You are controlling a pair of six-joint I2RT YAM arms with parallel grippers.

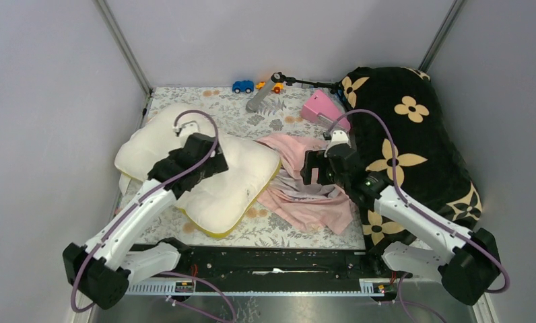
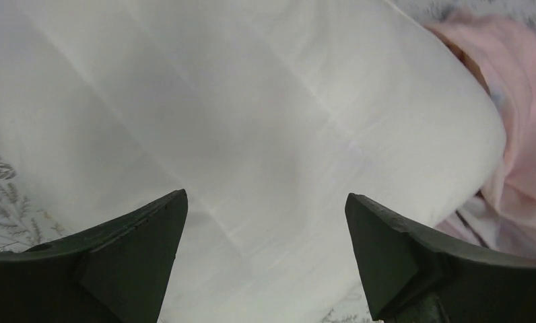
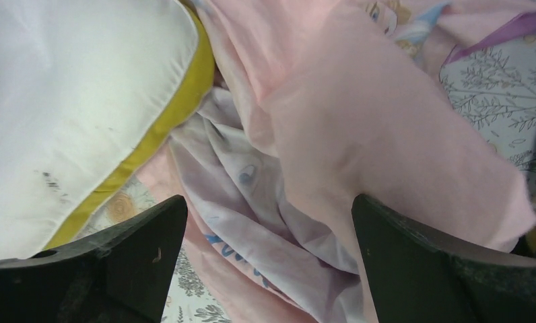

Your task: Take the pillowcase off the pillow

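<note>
The cream-white pillow [image 1: 233, 185] with yellow edge trim lies bare on the left half of the table. The pink pillowcase [image 1: 304, 202] lies crumpled beside it, to its right, off the pillow. My left gripper [image 1: 216, 149] hovers over the pillow's middle; in the left wrist view its jaws [image 2: 265, 202] stand wide open above white fabric [image 2: 252, 114], holding nothing. My right gripper [image 1: 308, 168] is over the pillowcase; the right wrist view shows it [image 3: 269, 205] open above the rumpled pink cloth [image 3: 359, 114], with the pillow's yellow edge [image 3: 164, 128] at left.
A black plush blanket with tan flowers [image 1: 413, 141] fills the right side. At the back lie a pink block [image 1: 322, 106], a grey tool [image 1: 262, 97], a blue toy car [image 1: 242, 86] and small orange toys [image 1: 277, 87]. A floral cloth [image 1: 299, 232] covers the table.
</note>
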